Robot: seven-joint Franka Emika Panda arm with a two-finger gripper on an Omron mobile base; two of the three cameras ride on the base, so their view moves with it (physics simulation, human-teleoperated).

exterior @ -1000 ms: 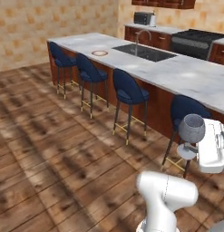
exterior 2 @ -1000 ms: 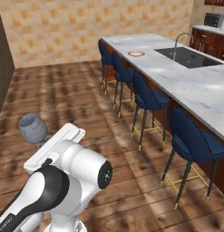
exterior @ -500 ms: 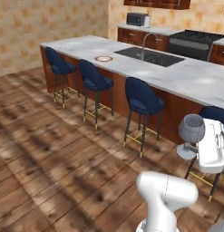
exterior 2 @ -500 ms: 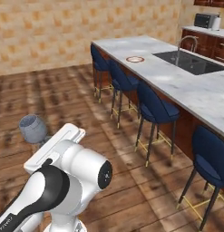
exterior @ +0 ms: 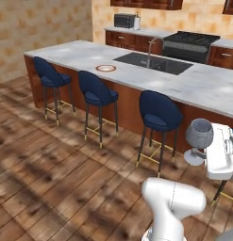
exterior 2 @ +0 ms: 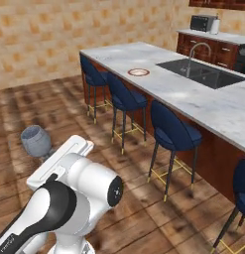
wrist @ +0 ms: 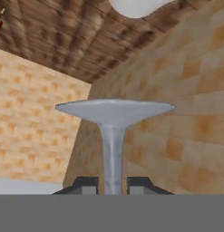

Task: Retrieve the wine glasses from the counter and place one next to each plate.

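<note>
Now closer along the island (exterior: 80,52) than a second ago as base drives, claw (wrist: 112,185) pinching wine glass (exterior: 199,135) by its stem, carried clear of any table; red-rimmed plate (exterior: 105,68) nearing, placement not yet possible.

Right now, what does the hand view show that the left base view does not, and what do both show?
Hand view alone: the gripper shut on the wine glass at its stem, with the round foot beyond the fingertips.
Left base view alone: the island with a plate, the sink, three blue stools, and the glass's bowl.
Both: the same wine glass and the wooden floor.
</note>
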